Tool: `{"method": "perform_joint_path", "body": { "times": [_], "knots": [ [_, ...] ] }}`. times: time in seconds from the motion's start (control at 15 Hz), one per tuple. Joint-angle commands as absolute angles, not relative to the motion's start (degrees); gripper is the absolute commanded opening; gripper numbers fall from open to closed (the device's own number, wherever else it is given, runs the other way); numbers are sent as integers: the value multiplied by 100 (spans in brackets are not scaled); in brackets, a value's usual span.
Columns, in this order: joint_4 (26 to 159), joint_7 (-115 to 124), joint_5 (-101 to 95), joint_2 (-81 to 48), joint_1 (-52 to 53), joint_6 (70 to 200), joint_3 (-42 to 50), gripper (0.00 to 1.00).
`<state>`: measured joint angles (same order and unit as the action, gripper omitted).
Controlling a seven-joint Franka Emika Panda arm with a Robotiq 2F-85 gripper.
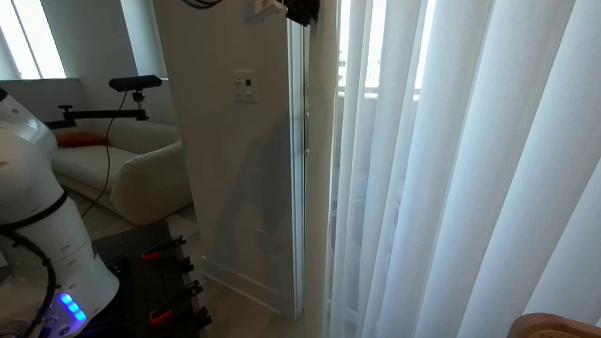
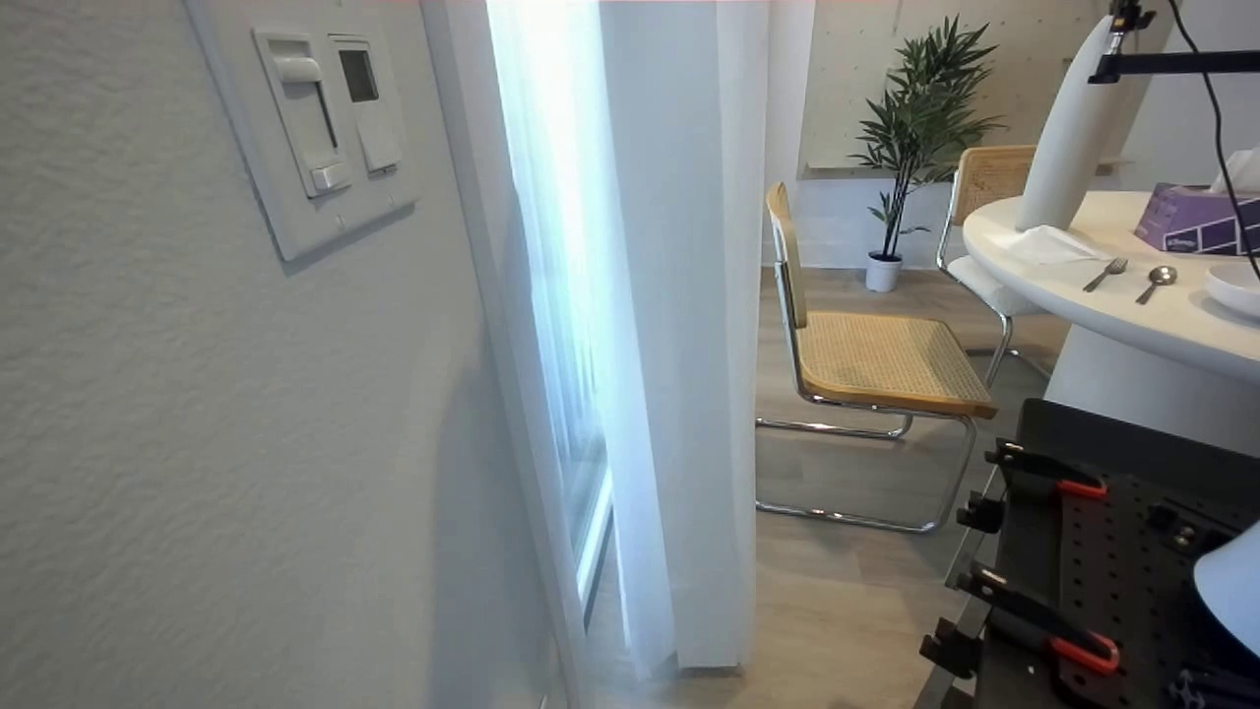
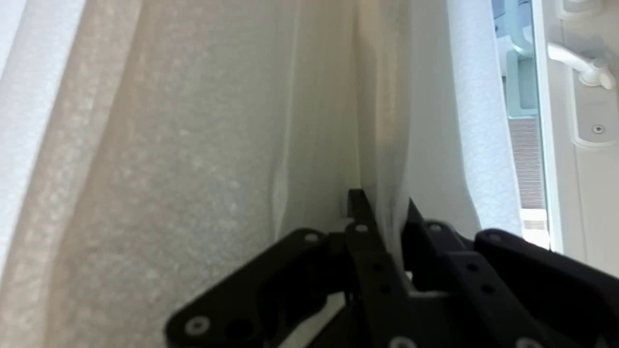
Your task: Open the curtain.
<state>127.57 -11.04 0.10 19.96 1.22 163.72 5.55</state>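
My claw (image 3: 385, 210) pinches the curtain (image 3: 217, 145), door (image 3: 599, 198) to its right in wrist view; most drawing seemingly remains.

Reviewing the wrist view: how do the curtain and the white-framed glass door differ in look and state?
The curtain is soft fabric hanging in long folds; the door has a flat, straight-edged frame.
The door carries a lever handle; the curtain shows no handle.
A fold of the curtain is pinched in the gripper; the door is not held.
Shared: both are pale, the door's frame white, the curtain whitish.
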Motion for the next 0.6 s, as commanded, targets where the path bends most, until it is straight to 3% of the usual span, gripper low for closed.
{"method": "perform_joint_path", "body": {
  "times": [0.0,0.53],
  "knots": [
    [11609,-1071,74,1014,98,15791,650,4],
    [9082,-468,-134,-882,-253,14827,651,4]
  ]
}}
